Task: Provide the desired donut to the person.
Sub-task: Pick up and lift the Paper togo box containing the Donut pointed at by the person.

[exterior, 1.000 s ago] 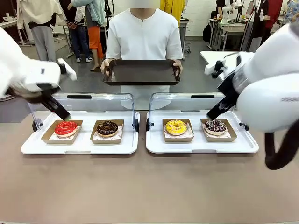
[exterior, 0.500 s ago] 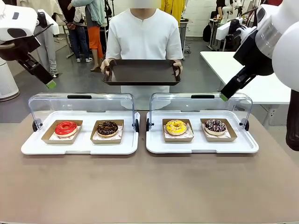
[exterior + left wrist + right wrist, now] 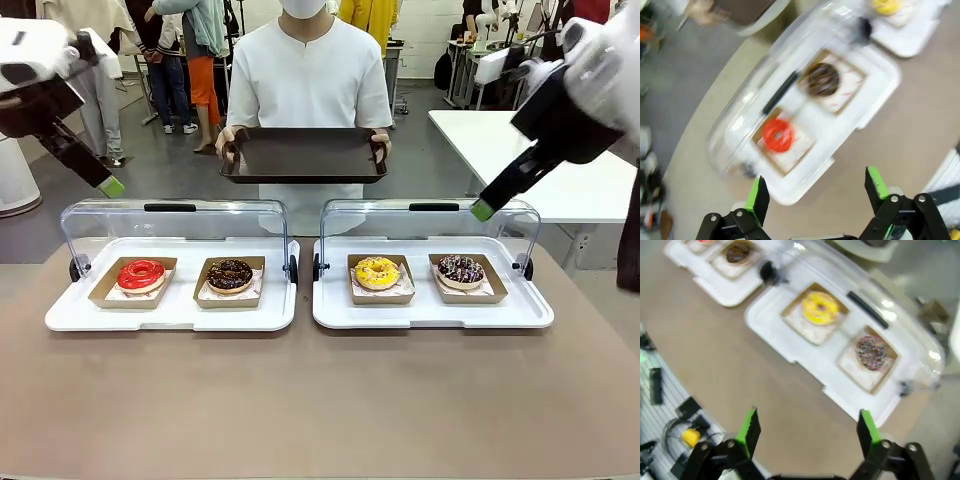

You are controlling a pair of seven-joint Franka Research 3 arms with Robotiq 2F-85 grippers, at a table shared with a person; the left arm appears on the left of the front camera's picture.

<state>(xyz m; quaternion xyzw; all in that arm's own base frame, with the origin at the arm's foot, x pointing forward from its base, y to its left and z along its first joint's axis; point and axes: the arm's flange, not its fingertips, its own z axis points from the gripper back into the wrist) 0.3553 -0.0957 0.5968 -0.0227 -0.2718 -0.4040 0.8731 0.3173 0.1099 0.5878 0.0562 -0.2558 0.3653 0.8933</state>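
The person (image 3: 308,70) in a white shirt stands across the table, both hands holding out a dark empty tray (image 3: 303,155). Four donuts sit in cardboard boats: red (image 3: 141,273), chocolate (image 3: 230,274), yellow (image 3: 377,271) and sprinkled chocolate (image 3: 460,269). My left gripper (image 3: 112,186) hangs high above the left lid. In its wrist view it (image 3: 817,187) is open and empty, above the red donut (image 3: 777,135) and chocolate donut (image 3: 822,80). My right gripper (image 3: 483,209) hovers over the right lid. It (image 3: 807,426) is open and empty, high over the yellow donut (image 3: 820,308) and sprinkled donut (image 3: 871,353).
The donuts lie two to a white tray, left (image 3: 70,318) and right (image 3: 530,315), each with a clear hinged lid (image 3: 175,222) raised behind. The brown tabletop (image 3: 320,400) in front is bare. A white table (image 3: 560,190) stands at the right; other people stand behind.
Both grippers have risen from just above the outer donuts to well above the lids, the left up and leftward, the right up and rightward. The person and tray have not moved.
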